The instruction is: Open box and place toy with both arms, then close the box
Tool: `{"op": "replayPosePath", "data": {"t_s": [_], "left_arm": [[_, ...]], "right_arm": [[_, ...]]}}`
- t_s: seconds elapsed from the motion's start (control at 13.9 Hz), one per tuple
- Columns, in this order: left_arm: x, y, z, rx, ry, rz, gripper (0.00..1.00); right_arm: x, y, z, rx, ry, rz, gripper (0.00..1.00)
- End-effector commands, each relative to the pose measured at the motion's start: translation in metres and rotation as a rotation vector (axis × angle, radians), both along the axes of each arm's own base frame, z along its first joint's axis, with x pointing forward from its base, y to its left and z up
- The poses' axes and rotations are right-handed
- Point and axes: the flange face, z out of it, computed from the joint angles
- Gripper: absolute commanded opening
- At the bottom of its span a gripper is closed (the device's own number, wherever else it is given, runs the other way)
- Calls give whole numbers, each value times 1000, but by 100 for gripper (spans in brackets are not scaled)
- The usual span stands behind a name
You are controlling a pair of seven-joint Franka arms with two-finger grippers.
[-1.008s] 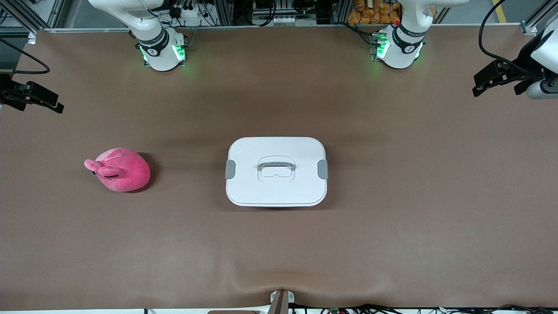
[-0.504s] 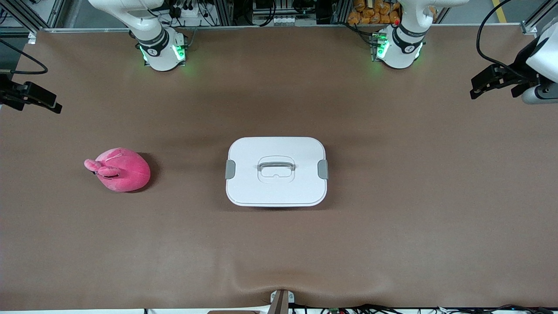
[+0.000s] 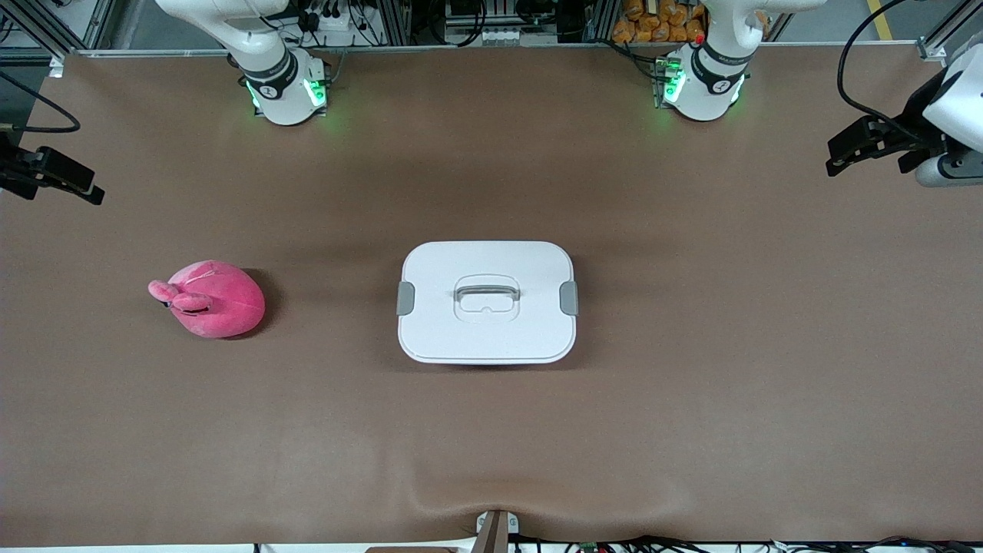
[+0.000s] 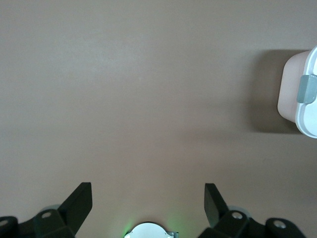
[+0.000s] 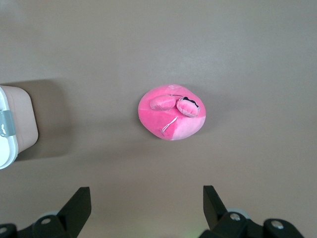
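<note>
Left end effector and right end effector hang at the front view's edges, partly cut off. I see the closed white-lidded box mid-bench, the pink toy toward the right arm's end. Left wrist: fingers wide, box edge clipped. Right wrist: fingers wide over the toy.

bench: matt brown covering, smooth, slightly rippled at the front edge
box lid: smooth white plastic, satin
box tub: translucent pink plastic
side clips: matt grey plastic
toy: soft hot-pink plush cloth, fuzzy
</note>
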Motion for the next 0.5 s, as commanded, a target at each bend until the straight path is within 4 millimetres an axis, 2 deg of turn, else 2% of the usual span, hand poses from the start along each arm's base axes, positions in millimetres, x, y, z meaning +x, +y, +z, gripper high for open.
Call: {"op": "replayPosePath", "data": {"t_s": [0.0, 0.43], "left_arm": [[4, -4, 0, 12, 11, 2, 100], [5, -9, -1, 10, 6, 41, 100]], "right_arm": [[-1, 1, 4, -16, -10, 6, 100], [1, 8, 4, -15, -17, 17, 100]]}}
